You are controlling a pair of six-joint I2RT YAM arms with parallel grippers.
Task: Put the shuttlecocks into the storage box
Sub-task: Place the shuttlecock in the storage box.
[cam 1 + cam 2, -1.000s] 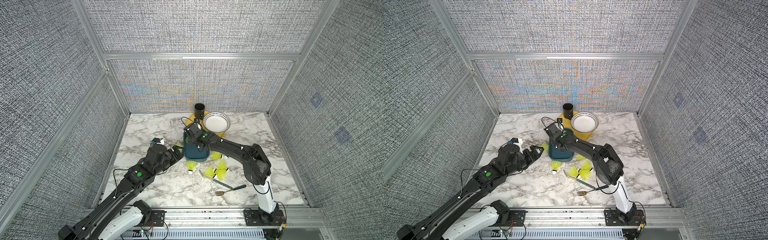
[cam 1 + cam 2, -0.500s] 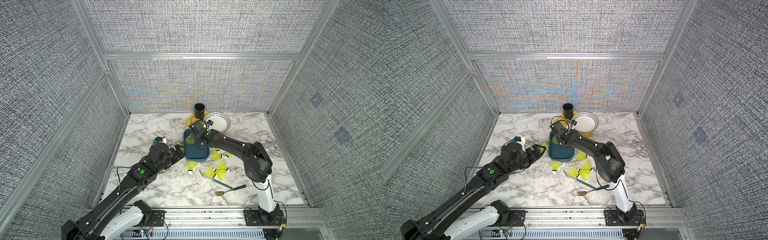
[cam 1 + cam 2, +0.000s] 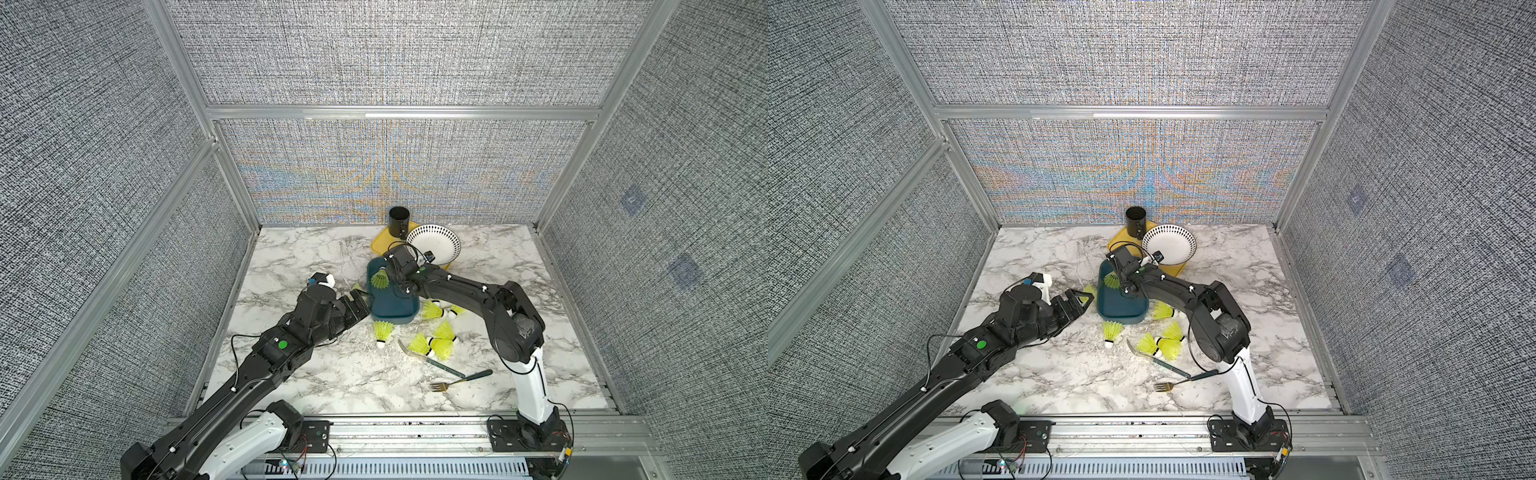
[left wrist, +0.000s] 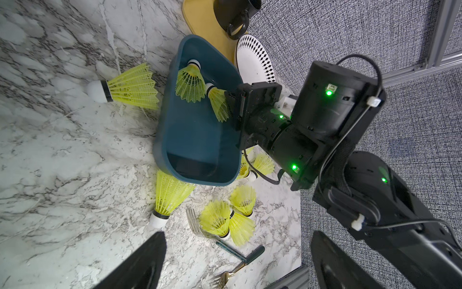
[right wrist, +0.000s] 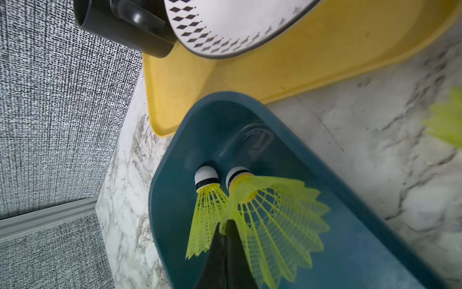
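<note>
Room: grey woven-fabric wall panels in an aluminium frame enclosed a white marble-patterned surface (image 3: 316, 257).
Right gripper: the right gripper (image 5: 225, 227) was clenched on the skirt edge of a neon yellow-green mesh shuttlecock (image 4: 218, 102) with a white rounded tip and a thin black band. The tip pointed away from the gripper, over the far end of the box.
Storage box: the dark teal-blue, shallow plastic storage box (image 3: 392, 319) with rounded corners sat near the middle of the surface, its far end just beside the tray.
Inside the box: a second shuttlecock (image 4: 189, 82) lay at the far end, tip toward the far wall, just beside the held one.
Left gripper: the left gripper (image 3: 1081, 302) was released, jaws wide apart and holding nothing, raised and near the box wall facing the left arm.
Outside the box: a third shuttlecock (image 4: 130, 86) lay on its side just beside that same wall. A fourth shuttlecock (image 3: 382, 332) lay at the near end, skirt toward the box. A pair of shuttlecocks (image 3: 432, 309) lay by the opposite wall, partly under the right arm. A cluster of three shuttlecocks (image 3: 442, 348) lay nearer the front.
Cutlery: a metal fork with a dark green handle (image 3: 432, 361) lay beside the cluster. A gold-tined fork (image 3: 461, 380) lay just in front of it.
Back of surface: a flat yellow tray (image 3: 380, 245) carried a black mug (image 3: 399, 220) and a white bowl with a black-patterned rim (image 3: 434, 228).
</note>
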